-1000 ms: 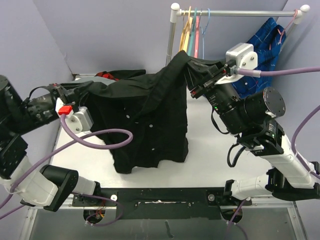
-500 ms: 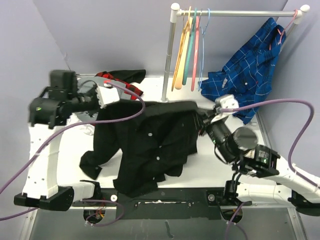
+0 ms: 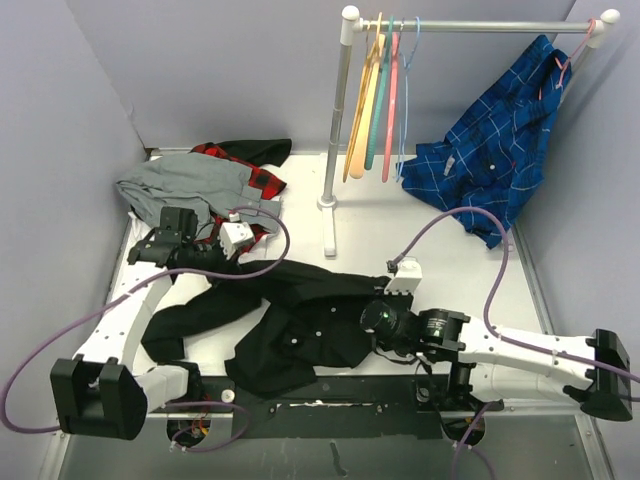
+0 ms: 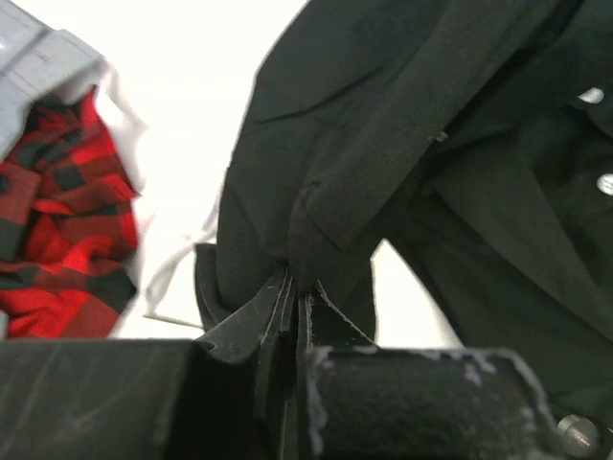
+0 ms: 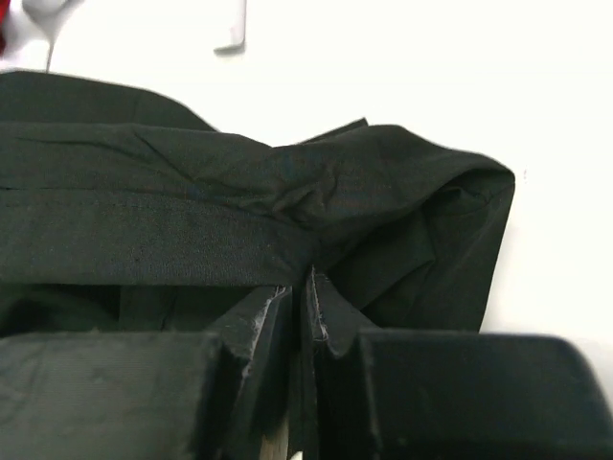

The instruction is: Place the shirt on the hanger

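Note:
The black shirt [image 3: 300, 320] lies crumpled on the white table near the front. My left gripper [image 3: 212, 262] is shut on a fold at its left upper edge; in the left wrist view the jaws [image 4: 297, 287] pinch black cloth [image 4: 402, 144]. My right gripper [image 3: 364, 318] is shut on the shirt's right edge; in the right wrist view [image 5: 306, 278] it pinches a thick band of the shirt [image 5: 192, 220]. The light-blue hanger [image 3: 405, 95] hangs on the rack at the back, rightmost of several hangers, far from both grippers.
The rack's white pole [image 3: 335, 110] stands on a base [image 3: 327, 205] behind the shirt. A blue plaid shirt [image 3: 490, 150] hangs at the rack's right end. A red-and-black checked garment [image 3: 245, 165] and a grey one [image 3: 180, 185] lie at back left.
Both arms have come down and forward, bringing the black shirt from held up and spread to lying bunched on the table. The grey garment at back left now shows.

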{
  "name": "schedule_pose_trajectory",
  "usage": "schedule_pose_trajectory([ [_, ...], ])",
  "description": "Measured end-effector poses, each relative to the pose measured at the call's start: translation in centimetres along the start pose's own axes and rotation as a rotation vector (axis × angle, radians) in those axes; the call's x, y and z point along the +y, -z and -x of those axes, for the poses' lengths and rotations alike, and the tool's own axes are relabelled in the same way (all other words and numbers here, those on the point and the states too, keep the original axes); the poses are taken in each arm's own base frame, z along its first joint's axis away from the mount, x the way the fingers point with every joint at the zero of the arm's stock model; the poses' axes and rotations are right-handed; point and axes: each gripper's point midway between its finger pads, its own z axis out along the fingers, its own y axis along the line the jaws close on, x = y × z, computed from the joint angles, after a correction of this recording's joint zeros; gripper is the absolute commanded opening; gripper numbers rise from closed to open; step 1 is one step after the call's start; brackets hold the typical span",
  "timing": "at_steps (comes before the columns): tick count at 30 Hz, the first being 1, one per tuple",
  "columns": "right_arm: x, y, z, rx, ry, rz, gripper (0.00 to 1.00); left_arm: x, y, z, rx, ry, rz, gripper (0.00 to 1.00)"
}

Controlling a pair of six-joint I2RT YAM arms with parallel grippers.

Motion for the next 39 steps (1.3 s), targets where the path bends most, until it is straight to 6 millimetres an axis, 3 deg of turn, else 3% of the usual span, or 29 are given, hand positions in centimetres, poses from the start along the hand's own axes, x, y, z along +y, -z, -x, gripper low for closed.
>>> schedule_pose_trajectory([
  [6,0.0,-2.3,3.6,-0.115,-0.055,-0.064,0.0,4.7,-3.5,0.7,0.029,-0.011,0.057,0.0],
  [9,-0.9,-4.0,5.6,-0.161,-0.152,-0.058,0.0,7.2,-5.5,2.1,0.042,-0.035,0.066,0.0],
  [15,-2.1,-7.0,6.3,-0.161,-0.213,-0.015,0.0,11.6,-8.2,6.0,0.023,-0.057,0.11,0.0],
  [16,-2.0,-7.5,6.4,-0.158,-0.213,-0.009,0.0,12.0,-8.4,6.1,0.029,-0.056,0.124,0.15],
  [17,-2.0,-8.0,6.3,-0.15,-0.208,-0.007,0.0,12.3,-8.6,6.2,0.041,-0.051,0.14,0.45],
  [18,-1.9,-8.4,6.1,-0.141,-0.202,-0.006,0.0,12.4,-8.9,6.2,0.056,-0.051,0.155,0.9],
  [20,-1.9,-9.2,5.5,-0.119,-0.19,-0.011,0.0,12.7,-9.2,6.2,0.094,-0.042,0.199,0.98],
  [25,-1.6,-10.7,4.4,-0.073,-0.169,0.006,0.0,11.1,-8.7,7.5,0.151,0.027,0.23,0.98],
  [28,-1.4,-11.0,4.3,-0.064,-0.161,0.017,0.0,8.7,-6.9,9.5,0.063,0.126,0.161,0.98],
  [32,-1.1,-11.3,4.7,-0.066,-0.16,0.03,0.0,4.1,-3.5,11.5,-0.104,0.21,0.119,0.98],
  [35,-0.8,-11.6,5.0,-0.071,-0.168,0.041,0.0,-0.2,-4.3,12.5,-0.146,0.203,0.043,0.86],
  [37,-0.6,-11.7,5.0,-0.067,-0.168,0.046,0.0,-0.7,-6.0,12.4,-0.141,0.227,0.023,0.8],
  [39,-0.5,-11.7,5.0,-0.068,-0.171,0.053,0.0,0.3,-8.1,11.2,-0.119,0.264,0.033,0.77],
])
